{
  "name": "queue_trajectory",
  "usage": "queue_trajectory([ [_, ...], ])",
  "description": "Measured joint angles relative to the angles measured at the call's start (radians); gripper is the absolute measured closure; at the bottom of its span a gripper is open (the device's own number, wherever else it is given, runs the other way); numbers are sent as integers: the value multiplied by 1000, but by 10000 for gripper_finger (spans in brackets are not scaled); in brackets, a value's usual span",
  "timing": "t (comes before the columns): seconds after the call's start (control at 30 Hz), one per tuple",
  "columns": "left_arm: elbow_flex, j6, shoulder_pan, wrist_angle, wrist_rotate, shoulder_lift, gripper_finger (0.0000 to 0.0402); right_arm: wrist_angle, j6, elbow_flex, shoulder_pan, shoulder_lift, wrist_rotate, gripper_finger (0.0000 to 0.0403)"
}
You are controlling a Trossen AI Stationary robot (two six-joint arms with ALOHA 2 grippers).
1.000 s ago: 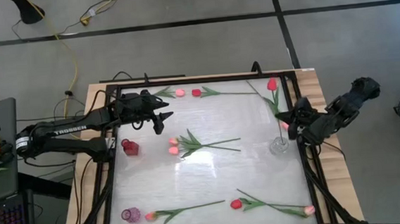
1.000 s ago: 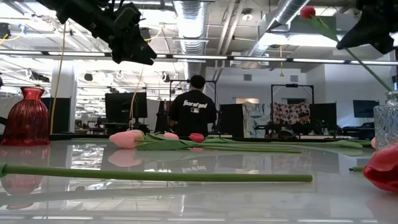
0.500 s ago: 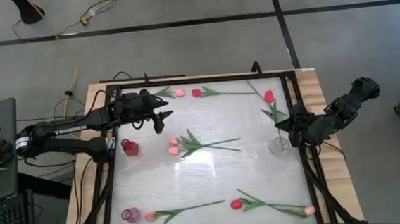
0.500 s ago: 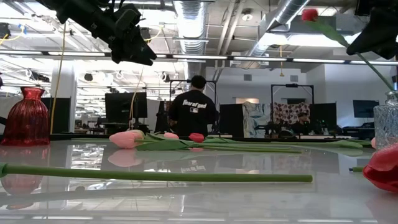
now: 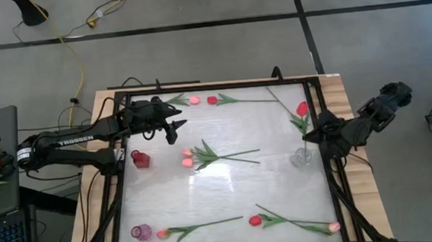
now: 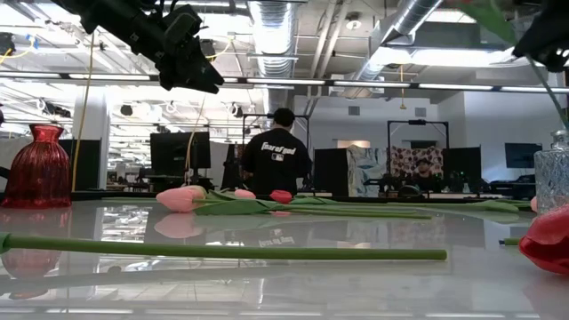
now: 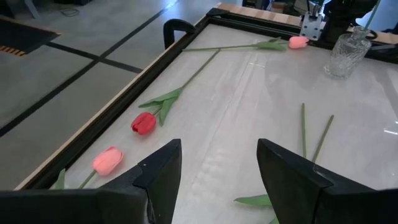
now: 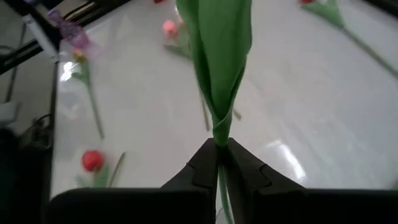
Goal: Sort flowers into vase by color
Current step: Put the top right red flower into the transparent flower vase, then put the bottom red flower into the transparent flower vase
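The right gripper [image 5: 313,132] is hanging over the table's three o'clock edge, its fingers [image 8: 208,167] pinched together on the green stem of a red tulip [image 5: 301,109]. The bud is pointing toward twelve o'clock from the gripper, and the stem's lower end is lying over the clear vase [image 5: 302,158], just at six o'clock of the gripper. The left gripper [image 5: 177,128] is hovering at about ten o'clock on the table [image 5: 229,196] with its fingers apart and nothing between them.

The other tulips are lying flat: a pale pink one [image 5: 194,100] and a red one [image 5: 212,101] along the twelve o'clock rim, two pink ones [image 5: 187,157] at the centre, and a pink one [image 5: 163,234], a red one [image 5: 255,220] and another pink one [image 5: 334,226] along the six o'clock edge. A red vase [image 5: 140,159] is standing at nine o'clock and a purple vase [image 5: 141,232] at seven o'clock. A black frame [image 5: 213,85] is bounding the surface; the widest bare stretch is lying between the centre and the six o'clock row.

In the low view the held bud is cut off at the top, and a person [image 6: 276,158] is standing in the room behind. In the right wrist view a leaf is hiding the bud.
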Motion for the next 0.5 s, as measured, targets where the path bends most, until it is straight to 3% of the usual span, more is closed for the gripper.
queue_trajectory([
  [0.17, 0, 10, 0, 0, 0, 0, 205, -18, 29, 14, 0, 1, -50, 316],
  [0.4, 0, 19, 0, 0, 0, 0, 205, -84, 97, 14, 0, 23, -85, 213],
  [0.5, 0, 19, 0, 0, 0, 0, 205, -104, 145, 14, 0, 22, -163, 172],
])
